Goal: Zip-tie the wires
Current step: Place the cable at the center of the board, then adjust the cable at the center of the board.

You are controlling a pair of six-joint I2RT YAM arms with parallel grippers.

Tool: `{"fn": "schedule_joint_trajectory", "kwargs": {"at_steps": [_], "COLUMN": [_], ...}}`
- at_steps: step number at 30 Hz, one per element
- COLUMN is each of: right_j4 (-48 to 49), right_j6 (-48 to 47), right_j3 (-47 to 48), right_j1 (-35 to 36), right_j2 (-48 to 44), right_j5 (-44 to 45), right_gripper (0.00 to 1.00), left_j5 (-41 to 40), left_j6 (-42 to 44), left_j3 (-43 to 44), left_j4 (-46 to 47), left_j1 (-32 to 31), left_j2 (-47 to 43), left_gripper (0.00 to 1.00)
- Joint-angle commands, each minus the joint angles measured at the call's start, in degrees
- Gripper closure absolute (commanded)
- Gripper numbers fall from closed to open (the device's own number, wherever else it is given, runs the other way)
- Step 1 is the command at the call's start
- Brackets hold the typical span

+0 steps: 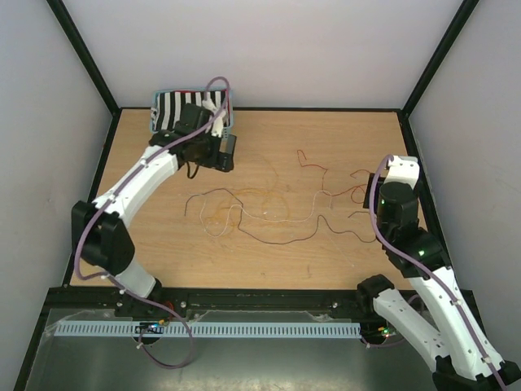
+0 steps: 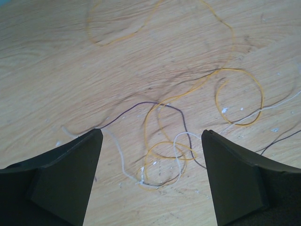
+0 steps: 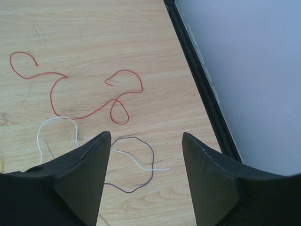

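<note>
Claws are gaping released: left gripper (image 2: pixel 153 136) and right gripper (image 3: pixel 146 136) are grasping nothing, with wires (image 2: pixel 155 102) lying partly hidden behind them at lower frame edges.

Wires (image 1: pixel 281 242) strewn loose between left arm (image 1: pixel 138 175), right arm (image 1: pixel 407 236) (striped tray (image 1: pixel 167 106) behind).

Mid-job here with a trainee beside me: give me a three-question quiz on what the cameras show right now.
1. True or false: the left fingers are shut on a wire.
2. Which colour of wire lies ahead of the right fingers? A red, B green, C blue.
3. Which corner of the table holds the striped box?
Key: 1 false, they are open; 2 A, the red wire; 3 far left.
</note>
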Motion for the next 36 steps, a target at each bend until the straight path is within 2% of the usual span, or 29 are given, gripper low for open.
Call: {"fn": "schedule_joint_trajectory", "kwargs": {"at_steps": [1, 4, 8, 12, 17, 21, 26, 36], "right_j4": [2.0, 7.2, 12.5, 24.2, 41.4, 44.1, 40.0, 36.9], "right_j6": [-2.0, -3.6, 1.8, 3.3, -1.3, -0.2, 5.9, 8.5], "right_j3": [4.5, 5.0, 6.3, 6.1, 7.8, 17.3, 33.2, 55.3], "right_j1": [0.2, 0.2, 0.2, 0.2, 0.2, 0.4, 3.5, 11.1], "right_j2": [1.9, 4.7, 14.2, 26.0, 40.7, 55.3, 71.6, 93.7], "right_j5": [-0.6, -10.2, -24.0, -34.3, -45.9, -54.5, -55.6, -49.4], "right_gripper": [0.26, 0.21, 0.21, 0.20, 0.19, 0.19, 0.22, 0.21], "left_j5": [2.0, -0.7, -1.8, 3.2, 9.9, 14.9, 18.0, 21.4], "left_j6": [2.7, 1.7, -3.4, -8.6, -13.9, -16.7, -17.8, -17.8], "left_j3": [3.6, 3.8, 1.2, -4.4, -13.5, -18.9, -23.1, -26.0], "left_j4": [-2.1, -2.3, -2.0, 0.2, 6.1, 8.6, 9.6, 10.0], "left_j1": [-1.6, -1.8, 0.7, 6.6, 14.5, 20.7, 24.9, 27.5], "left_j2": [5.5, 7.3, 4.8, -1.3, -11.1, -17.4, -22.7, -25.6], "left_gripper": [0.11, 0.11, 0.11, 0.11, 0.09, 0.09, 0.09, 0.09]}}
